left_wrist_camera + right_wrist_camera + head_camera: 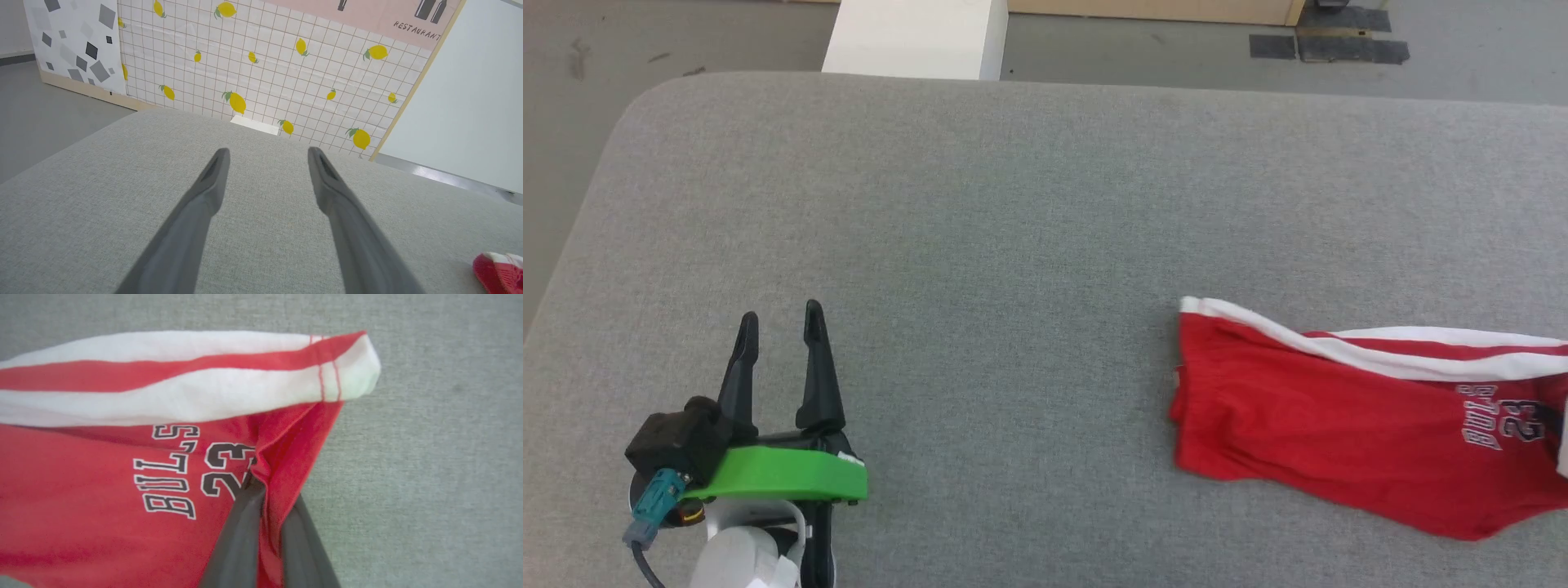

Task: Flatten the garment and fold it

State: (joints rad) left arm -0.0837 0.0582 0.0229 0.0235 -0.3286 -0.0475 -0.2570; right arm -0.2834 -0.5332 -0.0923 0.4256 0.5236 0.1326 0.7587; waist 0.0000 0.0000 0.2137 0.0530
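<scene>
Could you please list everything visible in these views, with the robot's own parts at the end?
shorts: one, red with white bands, right side of the table.
table: one, grey, under the shorts.
block: one, white, beyond the table's far edge.
wall panel: one, white with yellow lemons, behind the table.
floor patches: several, dark grey, far right.
left tool: one, dark, open, near left of the table.
right tool: one, dark, shut on a fold of the shorts.
</scene>
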